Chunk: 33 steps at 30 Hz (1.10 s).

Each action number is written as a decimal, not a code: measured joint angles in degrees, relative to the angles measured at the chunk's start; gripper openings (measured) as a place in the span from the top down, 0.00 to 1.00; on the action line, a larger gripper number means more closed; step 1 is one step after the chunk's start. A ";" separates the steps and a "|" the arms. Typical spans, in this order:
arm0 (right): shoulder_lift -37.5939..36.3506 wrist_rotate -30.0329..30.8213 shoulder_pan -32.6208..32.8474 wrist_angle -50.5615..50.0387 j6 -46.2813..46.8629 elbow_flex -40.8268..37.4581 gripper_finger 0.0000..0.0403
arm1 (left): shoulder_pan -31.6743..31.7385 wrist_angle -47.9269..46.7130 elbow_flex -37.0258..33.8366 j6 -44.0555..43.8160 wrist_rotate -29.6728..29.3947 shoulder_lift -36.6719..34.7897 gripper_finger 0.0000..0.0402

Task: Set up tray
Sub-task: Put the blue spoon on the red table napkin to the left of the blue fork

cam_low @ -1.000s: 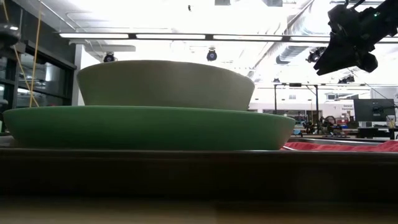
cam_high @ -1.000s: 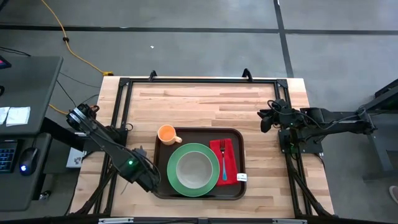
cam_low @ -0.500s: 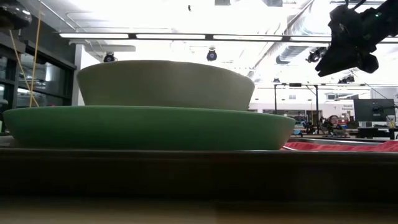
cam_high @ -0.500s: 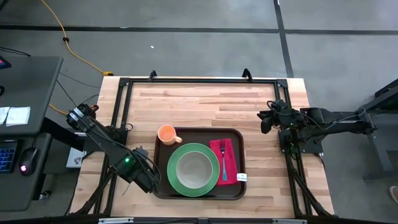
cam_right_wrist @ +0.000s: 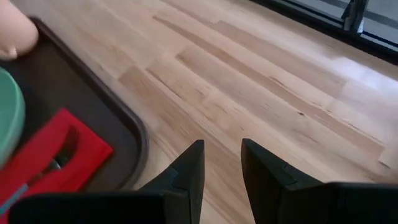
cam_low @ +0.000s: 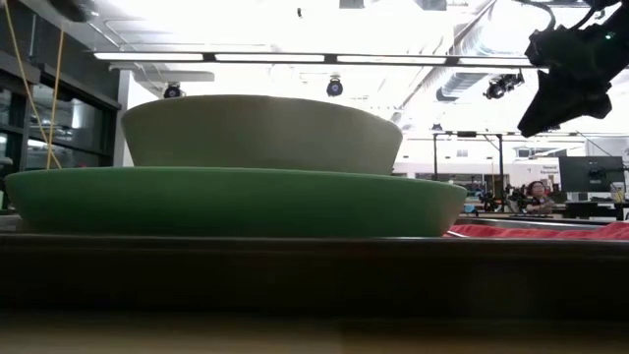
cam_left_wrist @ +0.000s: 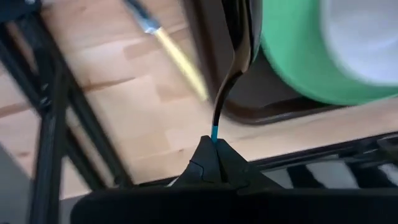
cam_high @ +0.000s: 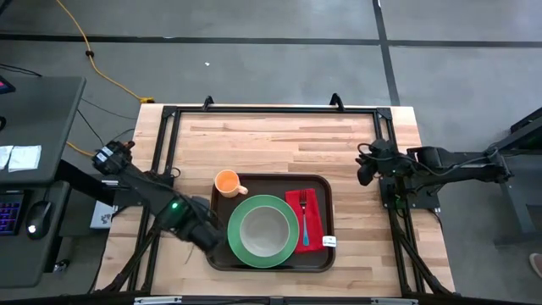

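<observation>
The dark brown tray [cam_high: 222,254] lies at the table's near middle. It holds a green plate [cam_high: 239,246] with a pale bowl [cam_high: 263,229], an orange cup [cam_high: 227,181] and a red napkin [cam_high: 312,203] with a blue-handled fork [cam_high: 304,222]. My left gripper [cam_left_wrist: 211,146] hangs over the tray's left rim [cam_left_wrist: 273,112], shut on a shiny metal spoon [cam_left_wrist: 235,56]. My right gripper [cam_right_wrist: 222,163] waits open over bare wood at the tray's far right, holding nothing. My left gripper pinches the blue free end of the spoon's handle [cam_left_wrist: 214,132] between its two fingertips. The fingers point down from above. The spoon hangs below them, lifted clear, its bowl end lowest over the tray's left rim beside the green plate [cam_left_wrist: 298,62].
A thin yellow stick with a metal tip [cam_left_wrist: 177,53] lies on the wood left of the tray. Black frame bars [cam_high: 161,152] run along the table's left, far and right edges. Bare wood [cam_high: 279,140] stretches behind the tray. In the low view the bowl [cam_low: 260,133] and plate [cam_low: 231,202] fill the foreground.
My left gripper has risen and shifted toward the tray, staying shut, and the spoon has gone up with it. My right gripper has tipped a little further downward in place.
</observation>
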 joint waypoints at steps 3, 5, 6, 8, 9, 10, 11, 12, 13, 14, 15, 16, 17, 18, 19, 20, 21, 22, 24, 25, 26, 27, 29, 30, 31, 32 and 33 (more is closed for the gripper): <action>-0.01 -0.23 0.01 -0.85 -1.61 0.00 0.79 | 2.83 0.46 1.62 2.42 -0.87 0.97 0.99; -0.01 -0.25 0.01 -0.69 -1.73 0.00 0.79 | 4.74 0.72 3.11 4.63 -1.12 2.16 0.99; -0.01 -0.24 0.01 -0.65 -1.71 0.00 0.79 | 5.70 0.69 3.89 5.90 -1.12 2.89 0.99; 0.00 -0.25 0.01 -0.62 -1.51 0.00 0.79 | 7.69 0.61 5.91 8.51 -1.08 4.21 0.99; -0.01 -0.25 0.01 -0.61 -1.12 0.00 0.79 | 8.54 0.62 6.89 9.73 -1.09 4.73 0.99; -0.01 -0.25 0.01 -0.61 -0.83 0.00 0.79 | 9.40 0.56 7.88 10.93 -1.15 5.42 0.99; -0.01 -0.25 0.01 -0.61 -0.78 0.00 0.79 | 10.27 0.49 9.03 11.96 -1.23 6.24 0.99; -0.01 -0.25 0.01 -0.61 -0.77 0.00 0.79 | 11.11 0.48 10.17 12.92 -1.36 7.11 0.99; -0.01 -0.25 0.01 -0.61 -0.77 0.00 0.79 | 11.89 0.48 11.29 13.94 -1.46 7.93 0.99; -0.01 -0.20 0.01 -0.61 -0.74 0.00 0.79 | 12.57 0.46 12.49 14.94 -1.67 8.62 0.99; -0.01 -0.01 0.01 -0.58 -0.68 0.00 0.79 | 13.23 0.45 13.81 15.75 -2.18 9.34 0.99; -0.01 0.20 0.01 -0.58 -0.68 0.00 0.79 | 13.87 0.49 15.39 16.56 -2.71 10.26 0.99; 0.00 0.38 0.01 -0.58 -0.68 0.00 0.79 | 14.49 0.48 16.97 17.32 -3.18 11.24 0.99; -0.01 0.45 0.00 -0.56 -0.68 0.00 0.79 | 15.08 0.45 18.30 18.19 -3.69 12.19 0.99; -0.01 0.45 0.01 -0.53 -0.67 0.00 0.79 | 15.68 0.33 19.79 19.13 -4.06 13.26 0.99; -0.01 0.45 0.01 -0.42 -0.67 0.00 0.79 | 16.30 0.33 21.47 19.91 -4.29 14.39 0.99; 0.00 0.45 0.01 -0.30 -0.68 0.00 0.79 | 16.87 0.40 23.28 20.72 -4.58 15.59 0.99; -0.01 0.45 0.01 -0.23 -0.67 0.00 0.79 | 17.42 0.23 24.93 21.47 -4.84 16.60 0.99; -0.01 0.50 0.01 -0.13 -0.66 0.00 0.79 | 18.36 0.07 27.87 23.07 -5.44 18.68 0.99; -0.01 0.54 0.01 -0.13 -0.68 0.00 0.79 | 18.89 0.54 29.55 23.75 -5.68 19.93 0.99; 0.01 0.69 0.01 -0.13 -0.68 0.00 0.79 | 19.33 0.95 31.11 24.31 -5.79 21.01 0.99; 0.01 0.86 0.01 -0.11 -0.66 0.00 0.79 | 19.74 0.72 32.54 24.97 -5.90 22.06 0.99; -0.01 0.88 0.01 -0.10 -0.68 0.00 0.79 | 20.61 0.70 35.68 26.27 -6.13 24.32 0.99; 0.01 0.87 0.01 -0.07 -0.68 0.00 0.79 | 20.94 1.05 37.16 26.82 -6.39 25.22 0.99; 0.01 0.87 0.01 0.04 -0.68 0.00 0.79 | 21.32 0.91 38.46 27.24 -6.50 26.06 0.99; 0.01 0.87 0.01 0.19 -0.68 0.00 0.79 | 21.67 0.86 39.67 27.76 -6.61 26.82 0.99; -0.01 1.04 0.01 0.32 -0.68 0.00 0.79 | 21.97 1.48 40.77 28.16 -6.94 27.66 0.99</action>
